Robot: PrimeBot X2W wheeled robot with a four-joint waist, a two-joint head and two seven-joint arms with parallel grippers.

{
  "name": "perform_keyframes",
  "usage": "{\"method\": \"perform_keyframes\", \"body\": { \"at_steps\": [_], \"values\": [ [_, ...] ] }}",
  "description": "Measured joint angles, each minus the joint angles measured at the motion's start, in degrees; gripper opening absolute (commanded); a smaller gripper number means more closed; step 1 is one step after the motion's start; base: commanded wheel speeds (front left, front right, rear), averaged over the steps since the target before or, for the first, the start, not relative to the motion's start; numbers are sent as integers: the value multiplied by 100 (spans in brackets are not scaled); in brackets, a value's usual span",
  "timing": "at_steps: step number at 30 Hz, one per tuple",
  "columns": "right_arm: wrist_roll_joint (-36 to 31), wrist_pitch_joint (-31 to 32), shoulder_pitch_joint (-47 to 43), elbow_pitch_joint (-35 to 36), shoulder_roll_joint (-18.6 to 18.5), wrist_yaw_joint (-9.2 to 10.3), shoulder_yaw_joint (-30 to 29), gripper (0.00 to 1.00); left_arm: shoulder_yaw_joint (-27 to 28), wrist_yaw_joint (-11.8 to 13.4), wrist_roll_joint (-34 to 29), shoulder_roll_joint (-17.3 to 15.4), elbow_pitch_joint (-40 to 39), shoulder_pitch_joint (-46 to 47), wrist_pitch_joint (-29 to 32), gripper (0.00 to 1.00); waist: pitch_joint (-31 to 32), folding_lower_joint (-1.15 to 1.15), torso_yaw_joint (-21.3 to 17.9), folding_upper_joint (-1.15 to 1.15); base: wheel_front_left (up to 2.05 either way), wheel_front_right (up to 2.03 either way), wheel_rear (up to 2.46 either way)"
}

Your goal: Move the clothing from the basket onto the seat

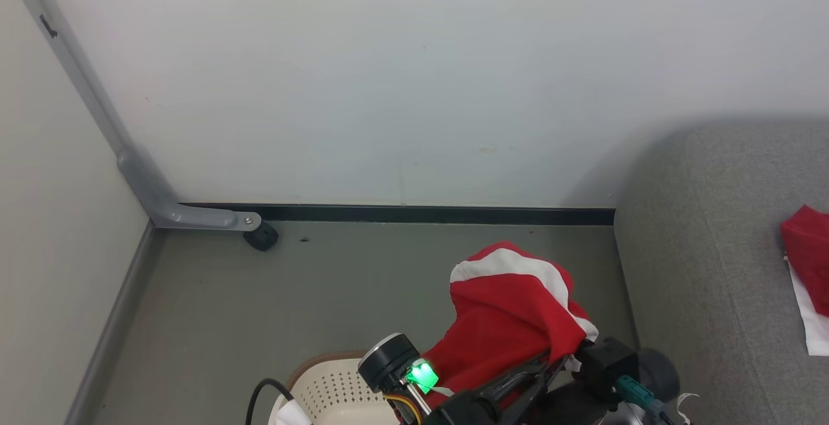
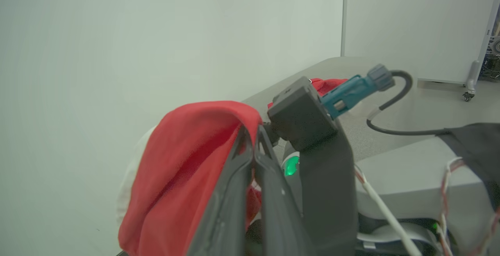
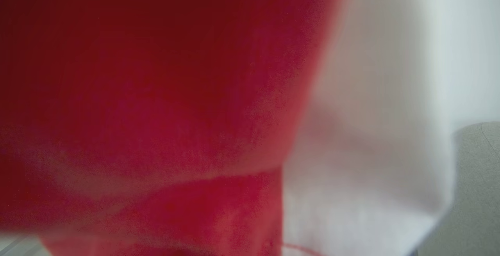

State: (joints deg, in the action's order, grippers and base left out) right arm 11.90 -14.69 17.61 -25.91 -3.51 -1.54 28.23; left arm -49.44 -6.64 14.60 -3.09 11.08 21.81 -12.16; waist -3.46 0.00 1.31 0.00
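Head view: left end effector [image 1: 557,357] clenched on clothing [image 1: 511,308] beside seat [image 1: 712,250] edge, open floor [image 1: 291,295] beyond basket [image 1: 330,389].

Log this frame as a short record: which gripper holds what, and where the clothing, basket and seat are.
left gripper: shut on the held garment, fabric draped over its fingertips
held garment: red with a white band, lifted, between basket and seat in the head view
basket: cream, perforated, brown rim, at the lower edge; contents mostly hidden
seat: grey cushion at the right
second garment: red and white, lying on the seat
status: transfer under way, held garment not yet on the seat
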Motion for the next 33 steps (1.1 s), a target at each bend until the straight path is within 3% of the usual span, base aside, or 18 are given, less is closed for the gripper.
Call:
{"method": "perform_keyframes", "body": {
  "at_steps": [18, 19, 21, 23, 33],
  "values": [
    [626, 0, 71, -1, -1, 308, -229, 0, 153, 0, 247, -1, 36, 3, 47, 0, -49, -1, 56, -1, 0, 0, 0],
    [638, 0, 71, 13, -1, 313, -263, 0, 164, 2, 248, -1, 42, 3, 47, 14, -51, -1, 54, -1, 0, 0, 0],
    [653, 0, 71, 47, 0, 356, -346, 0, 216, 11, 249, -1, 52, 3, 47, 75, -53, -1, 49, -1, 0, 0, 0],
    [704, 0, 72, 82, 0, 358, -433, 0, 250, 23, 274, -1, 60, 3, 47, 100, -55, 0, 44, -1, 0, 0, 0],
    [988, 1, 62, 327, 2, 436, -891, 0, 341, 129, 291, 0, 75, 3, 46, 100, -74, 0, 29, -1, 0, 0, 0]
  ]
}}
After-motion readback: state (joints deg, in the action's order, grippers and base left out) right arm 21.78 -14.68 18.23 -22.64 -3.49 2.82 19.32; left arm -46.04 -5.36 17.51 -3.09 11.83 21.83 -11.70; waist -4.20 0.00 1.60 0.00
